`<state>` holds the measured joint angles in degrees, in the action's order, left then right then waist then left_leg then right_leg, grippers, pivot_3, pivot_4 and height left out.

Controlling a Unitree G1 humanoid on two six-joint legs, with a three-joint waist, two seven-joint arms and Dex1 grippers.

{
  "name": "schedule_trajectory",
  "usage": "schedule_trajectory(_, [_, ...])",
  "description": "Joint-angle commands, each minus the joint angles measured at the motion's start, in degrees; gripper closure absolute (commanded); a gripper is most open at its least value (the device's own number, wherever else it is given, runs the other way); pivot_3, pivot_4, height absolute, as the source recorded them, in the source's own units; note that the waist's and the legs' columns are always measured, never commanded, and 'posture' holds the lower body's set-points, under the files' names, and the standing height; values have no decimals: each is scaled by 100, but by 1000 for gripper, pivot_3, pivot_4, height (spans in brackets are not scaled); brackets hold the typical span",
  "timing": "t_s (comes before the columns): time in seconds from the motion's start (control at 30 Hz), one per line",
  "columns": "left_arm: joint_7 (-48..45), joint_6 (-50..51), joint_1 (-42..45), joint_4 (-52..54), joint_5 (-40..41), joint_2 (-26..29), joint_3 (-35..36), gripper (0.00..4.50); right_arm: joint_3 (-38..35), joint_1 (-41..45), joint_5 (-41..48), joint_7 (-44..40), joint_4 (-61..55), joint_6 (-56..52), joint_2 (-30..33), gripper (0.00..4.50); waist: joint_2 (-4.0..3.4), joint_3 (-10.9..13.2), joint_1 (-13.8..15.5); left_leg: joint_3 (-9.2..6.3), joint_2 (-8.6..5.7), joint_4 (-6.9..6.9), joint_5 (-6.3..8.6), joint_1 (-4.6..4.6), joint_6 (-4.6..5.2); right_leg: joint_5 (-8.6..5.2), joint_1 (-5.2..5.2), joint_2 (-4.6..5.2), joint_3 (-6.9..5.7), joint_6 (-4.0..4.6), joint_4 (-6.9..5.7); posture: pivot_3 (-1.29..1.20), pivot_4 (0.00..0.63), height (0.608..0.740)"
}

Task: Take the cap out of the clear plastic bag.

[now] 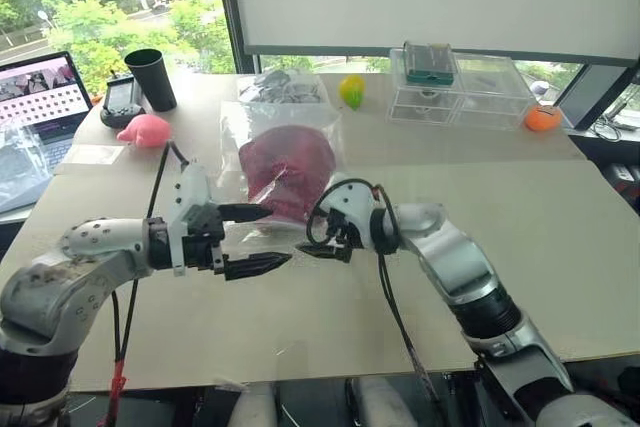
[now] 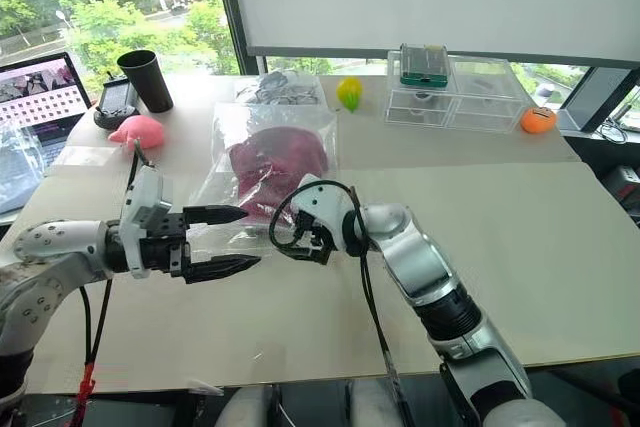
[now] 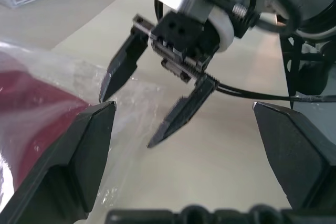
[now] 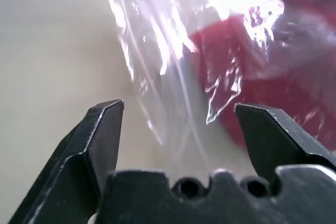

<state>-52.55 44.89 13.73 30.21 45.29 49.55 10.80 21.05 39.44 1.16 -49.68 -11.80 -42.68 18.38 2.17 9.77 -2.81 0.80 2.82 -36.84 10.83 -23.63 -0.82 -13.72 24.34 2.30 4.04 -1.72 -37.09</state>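
Silver-grey metallic arm shells with black joint bands near the elbows. White wrist housings behind black gripper blocks. Left gripper (image 1: pixel 258 239) and right gripper (image 3: pixel 142 111) each with two pointed, wedge-shaped black fingers (image 4: pixel 102 129). Small round holes dotting the left forearm. Loose black cables looped along both arms. Red tie low on the left cable.

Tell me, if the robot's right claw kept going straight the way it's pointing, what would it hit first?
Most likely the clear plastic bag: the open right gripper faces its crinkled near edge, with the cap inside just behind. Depth is hard to judge.
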Motion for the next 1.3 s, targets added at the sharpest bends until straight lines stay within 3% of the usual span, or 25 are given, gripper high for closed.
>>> schedule_trajectory(0.03, [296,110,-412,397,189,54,524,0,113,154,-258,410,262,789,-124,639,0,0,-4,0,0,0,0,0,0,0,0,0,0,0,0,0,150,740])
schedule_trajectory(0.2, [516,159,-843,612,258,70,778,0,417,88,-487,606,484,1227,-201,639,0,0,25,0,0,0,0,-2,-1,2,1,1,-2,6,1,0,150,740])
schedule_trajectory(0.37, [825,-868,-977,592,-1204,116,195,0,466,81,-544,677,567,1367,-221,639,0,0,44,0,0,0,0,-2,-1,12,0,2,-4,27,1,0,150,740])
schedule_trajectory(0.53, [1439,-3403,-674,-403,-4158,335,-1166,0,323,97,-456,642,445,1238,-181,639,-1,0,42,2,-2,3,0,-1,-2,16,1,2,-4,43,2,0,150,740])
schedule_trajectory(0.63, [1546,-4190,-509,-921,-4716,215,-1438,0,219,44,-325,559,234,1039,-102,639,-1,0,32,3,-1,4,0,-3,-2,17,2,2,-4,47,2,0,150,740])
schedule_trajectory(0.93, [1449,-5516,-329,-1798,-5143,-65,-1601,0,-879,-706,1227,-54,-1539,-535,665,639,-1,1,73,5,-1,8,2,-27,0,17,20,9,-7,44,3,0,150,740])
schedule_trajectory(1.3, [1406,-5888,327,-2556,-5193,-287,-1518,0,-852,-1303,1377,469,-1994,-878,1115,639,-1,1,42,5,-1,7,1,-16,0,-2,11,8,-7,9,0,0,150,740])
